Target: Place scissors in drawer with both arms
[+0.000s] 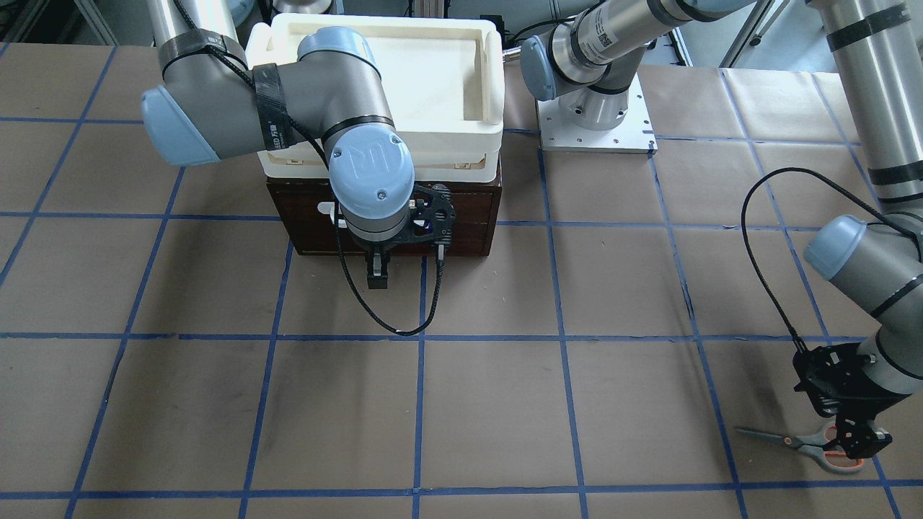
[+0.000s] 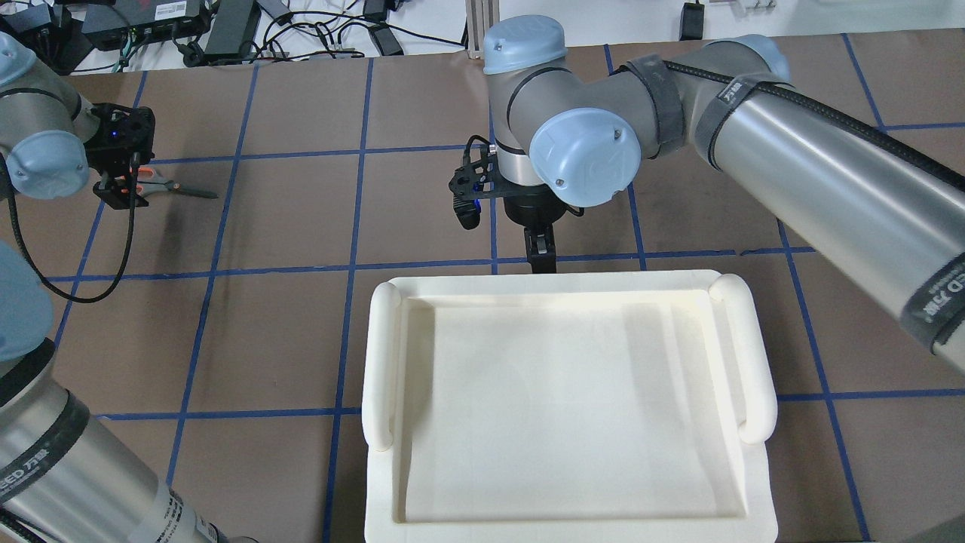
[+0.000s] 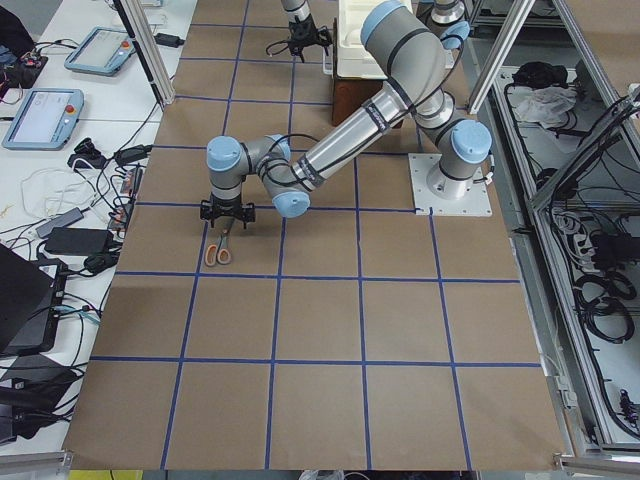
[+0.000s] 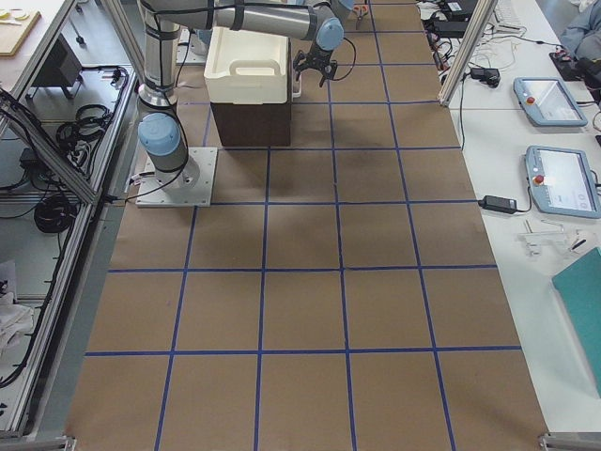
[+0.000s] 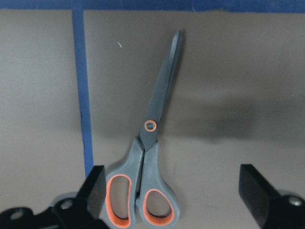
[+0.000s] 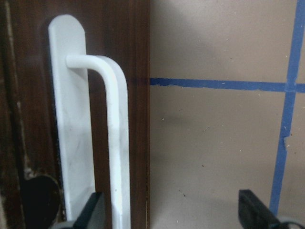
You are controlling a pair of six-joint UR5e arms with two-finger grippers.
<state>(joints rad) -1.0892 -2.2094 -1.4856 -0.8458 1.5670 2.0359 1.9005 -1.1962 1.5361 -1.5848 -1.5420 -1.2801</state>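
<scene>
Scissors on the table, drawer shut.

We note the scissors (image 5: 155, 143) lying flat on the brown table (image 1: 490, 404), blades closed, well apart from the drawer (image 1: 469, 216). The left gripper (image 5: 172, 193) hangs over their handle loops, jaws wide. The right gripper (image 6: 171, 212) faces the drawer's white handle (image 6: 116, 143), jaws wide, gripping nothing.
</scene>
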